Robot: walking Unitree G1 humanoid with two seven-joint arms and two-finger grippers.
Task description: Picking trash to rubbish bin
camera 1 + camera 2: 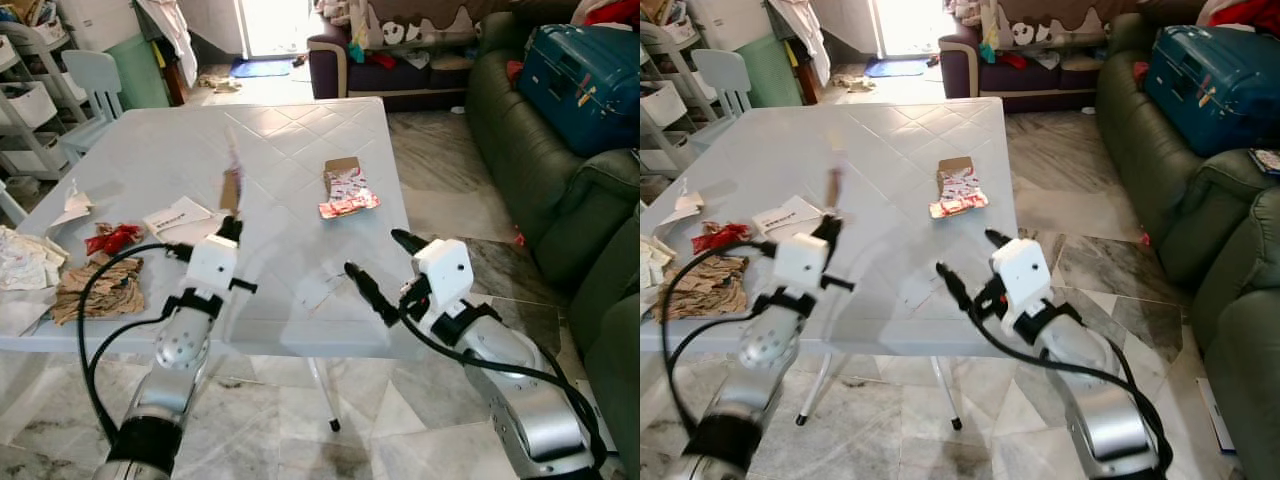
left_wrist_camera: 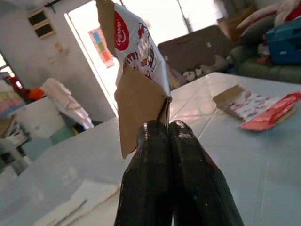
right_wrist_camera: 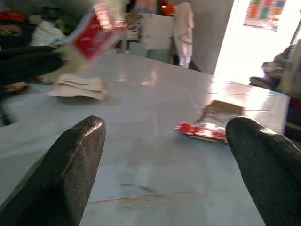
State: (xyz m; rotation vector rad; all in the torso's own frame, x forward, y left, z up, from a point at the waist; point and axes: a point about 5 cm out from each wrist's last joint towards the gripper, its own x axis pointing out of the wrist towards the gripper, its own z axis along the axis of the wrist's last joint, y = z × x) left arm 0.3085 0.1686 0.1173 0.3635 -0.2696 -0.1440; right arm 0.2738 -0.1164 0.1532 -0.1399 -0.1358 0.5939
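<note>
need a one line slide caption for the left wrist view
Left claw shut on a torn carton piece, raised above the white table, with flattened packaging lying beyond.

Our head cameras look down and forward over the white table (image 1: 300,150), sofas at one o'clock. Both wrist cameras sit low and close, skimming the tabletop; they share the flattened red-and-white carton (image 3: 211,123) with our head views.

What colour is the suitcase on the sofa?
Blue, the suitcase shows best in the left eye view.
</note>
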